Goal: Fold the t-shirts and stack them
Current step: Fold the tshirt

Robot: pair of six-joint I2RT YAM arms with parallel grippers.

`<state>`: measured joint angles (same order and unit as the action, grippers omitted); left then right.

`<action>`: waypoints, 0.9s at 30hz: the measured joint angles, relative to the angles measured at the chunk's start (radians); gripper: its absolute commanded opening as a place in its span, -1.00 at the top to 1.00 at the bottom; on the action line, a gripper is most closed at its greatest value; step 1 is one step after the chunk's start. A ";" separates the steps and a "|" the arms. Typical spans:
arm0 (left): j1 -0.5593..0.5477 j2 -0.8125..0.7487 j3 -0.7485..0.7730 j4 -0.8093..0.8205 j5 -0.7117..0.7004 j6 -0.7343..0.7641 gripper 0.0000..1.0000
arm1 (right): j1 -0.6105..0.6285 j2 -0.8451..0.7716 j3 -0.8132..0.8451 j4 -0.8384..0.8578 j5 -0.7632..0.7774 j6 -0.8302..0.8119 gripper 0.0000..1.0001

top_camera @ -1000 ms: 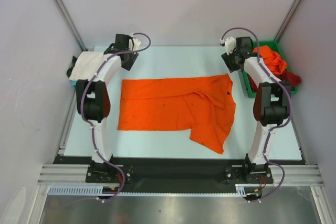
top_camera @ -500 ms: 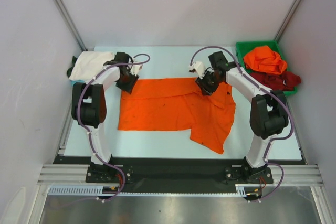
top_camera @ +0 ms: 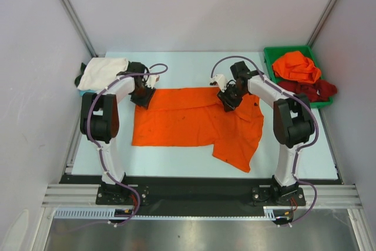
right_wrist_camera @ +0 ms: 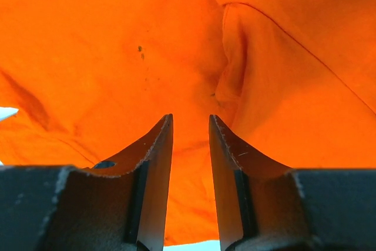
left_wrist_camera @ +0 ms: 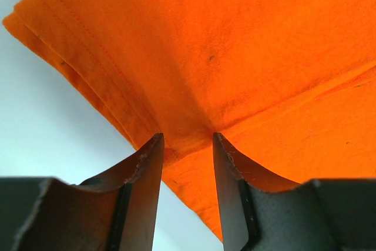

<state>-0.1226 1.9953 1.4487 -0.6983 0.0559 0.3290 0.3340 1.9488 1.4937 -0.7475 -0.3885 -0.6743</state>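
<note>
A bright orange t-shirt (top_camera: 188,123) lies spread across the table, its right side rumpled and hanging toward the front. My left gripper (top_camera: 143,95) is down on its far left corner. In the left wrist view the gripper (left_wrist_camera: 187,136) is open, tips pressed on the orange cloth (left_wrist_camera: 235,57) beside the hem, creases running to the gap. My right gripper (top_camera: 228,99) is over the shirt, in from its far edge near the collar; in the right wrist view it (right_wrist_camera: 190,117) is open over orange cloth (right_wrist_camera: 117,45). A white t-shirt (top_camera: 103,73) lies at the back left.
A green bin (top_camera: 271,56) at the back right holds a crumpled orange t-shirt (top_camera: 295,66) and a dark red one (top_camera: 314,90). Pale table (top_camera: 188,69) shows behind the spread shirt. Grey walls and frame posts close in the sides.
Both arms came forward and down from the back of the table onto the shirt; the right one swung left away from the bin. Both pairs of jaws narrowed somewhat.
</note>
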 measured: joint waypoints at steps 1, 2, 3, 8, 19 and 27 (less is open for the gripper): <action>0.000 0.000 0.000 0.000 0.000 0.000 0.12 | 0.000 0.008 0.002 0.000 0.000 0.000 0.29; 0.000 0.000 0.000 0.000 0.000 0.000 0.12 | 0.001 0.018 0.006 0.001 0.000 0.000 0.28; 0.000 0.000 0.000 0.000 0.000 0.000 0.12 | 0.001 0.025 0.008 0.003 0.002 0.000 0.28; 0.000 0.000 0.000 0.000 -0.003 0.000 0.13 | 0.001 0.057 0.020 0.020 0.025 0.002 0.27; 0.000 0.006 0.005 -0.001 -0.009 0.000 0.14 | 0.001 0.118 0.053 0.058 0.060 0.020 0.29; 0.000 0.017 0.010 0.000 -0.010 0.000 0.14 | 0.003 0.121 0.055 0.072 0.082 0.034 1.00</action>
<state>-0.1226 2.0121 1.4590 -0.6983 0.0463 0.3290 0.3367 2.0701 1.5490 -0.6754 -0.3061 -0.6407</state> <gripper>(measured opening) 0.430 0.031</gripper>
